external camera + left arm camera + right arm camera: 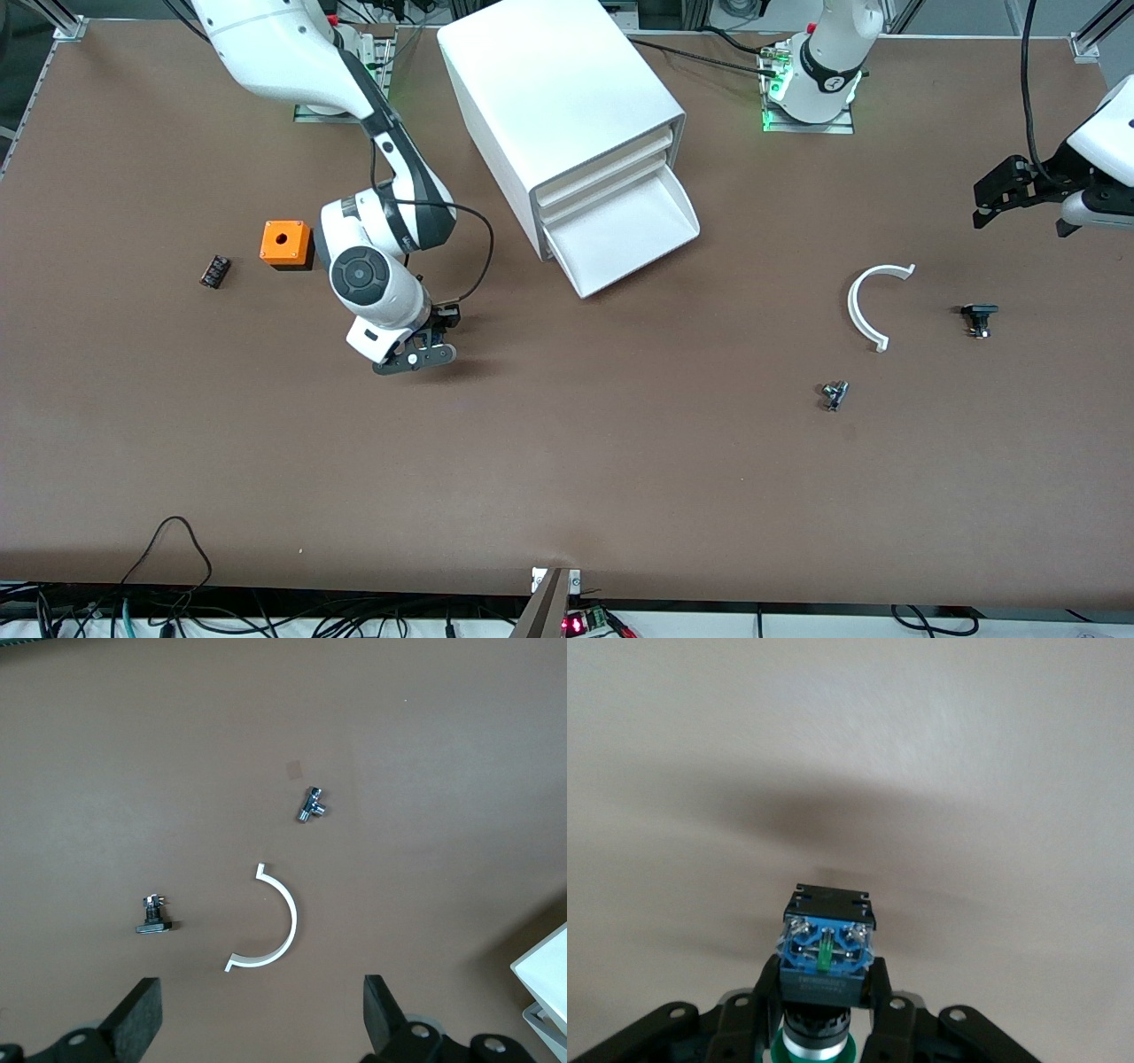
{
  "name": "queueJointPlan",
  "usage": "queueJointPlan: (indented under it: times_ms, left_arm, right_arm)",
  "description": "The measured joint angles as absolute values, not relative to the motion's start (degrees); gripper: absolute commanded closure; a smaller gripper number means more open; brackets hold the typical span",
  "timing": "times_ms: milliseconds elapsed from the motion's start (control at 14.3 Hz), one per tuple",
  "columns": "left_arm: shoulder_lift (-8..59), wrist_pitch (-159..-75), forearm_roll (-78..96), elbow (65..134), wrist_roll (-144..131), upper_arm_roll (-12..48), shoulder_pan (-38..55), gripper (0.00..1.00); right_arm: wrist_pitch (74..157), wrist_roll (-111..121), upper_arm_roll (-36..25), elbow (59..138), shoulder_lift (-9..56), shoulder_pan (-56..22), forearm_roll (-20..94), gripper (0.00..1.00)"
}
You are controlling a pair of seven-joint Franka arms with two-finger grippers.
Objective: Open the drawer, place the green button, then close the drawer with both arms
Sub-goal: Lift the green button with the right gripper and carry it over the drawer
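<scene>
The white cabinet (549, 89) stands at the table's middle. Its lowest drawer (620, 235) is pulled out and its tray shows nothing inside. My right gripper (418, 353) hangs low over bare table between the orange box and the drawer. In the right wrist view my right gripper (827, 981) is shut on the button (827, 943), gripping its black-and-blue body, with the green cap toward the camera. My left gripper (997, 199) is open and empty above the left arm's end of the table. In the left wrist view my left gripper (261, 1014) has its fingers wide apart.
An orange box (285, 244) and a small dark block (214, 270) lie toward the right arm's end. A white curved piece (868, 306), a black-capped part (979, 317) and a metal fitting (834, 394) lie toward the left arm's end.
</scene>
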State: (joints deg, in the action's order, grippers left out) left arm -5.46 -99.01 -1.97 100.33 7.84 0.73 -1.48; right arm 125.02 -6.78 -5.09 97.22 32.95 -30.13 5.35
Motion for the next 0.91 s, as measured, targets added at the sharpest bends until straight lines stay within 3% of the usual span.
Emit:
queueJointPlan:
  times_ms: [209,627,906]
  left_arm:
    - [-5.4,-99.0,-2.0,100.3,7.8,0.7,-1.5,0.00]
    - [-5.4,-99.1,-2.0,100.3,7.8,0.5,-1.6,0.00]
    - [-5.3,-99.1,-2.0,100.3,7.8,0.5,-1.6,0.00]
  right_arm:
    - [120.2,0.6,-2.7,91.6,31.5,-30.2,5.4,0.68]
    - [119.3,18.7,6.9,84.9,31.3,-31.2,5.4,0.68]
    - [119.3,36.6,8.0,81.2,32.3,-36.1,5.3,0.68]
